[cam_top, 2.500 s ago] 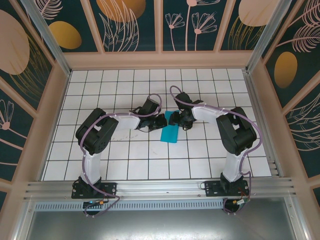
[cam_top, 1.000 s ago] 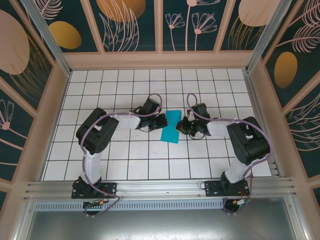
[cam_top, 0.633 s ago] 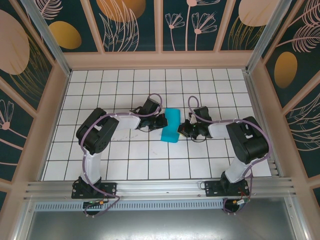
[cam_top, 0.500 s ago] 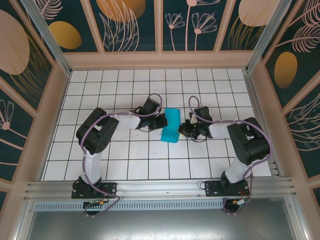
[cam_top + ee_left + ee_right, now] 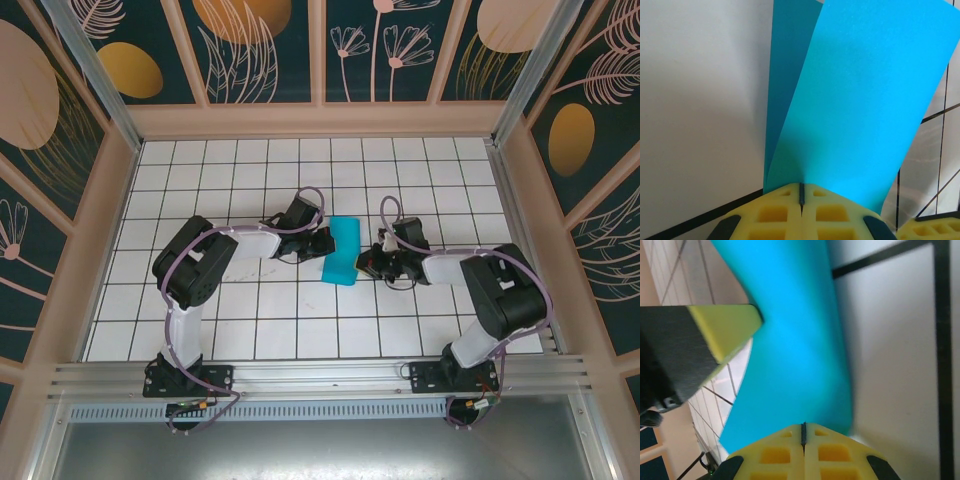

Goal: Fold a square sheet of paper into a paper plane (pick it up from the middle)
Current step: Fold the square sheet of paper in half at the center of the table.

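Left claw (image 5: 801, 192) pinches the folded paper (image 5: 860, 100) — best to anchor it firmly. Right claw (image 5: 803, 429), pressed together at the paper's edge — should sweep slowly along the crease, flattening it.

One sheet of paper (image 5: 342, 252), apparently folded double, and two arms (image 5: 195, 265) (image 5: 495, 290).

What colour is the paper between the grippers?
The paper is plain teal-blue, no print; left wrist view shows it best.

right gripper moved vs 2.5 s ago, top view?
Yes. Against the floor tiles, the right gripper has shifted toward the near edge.
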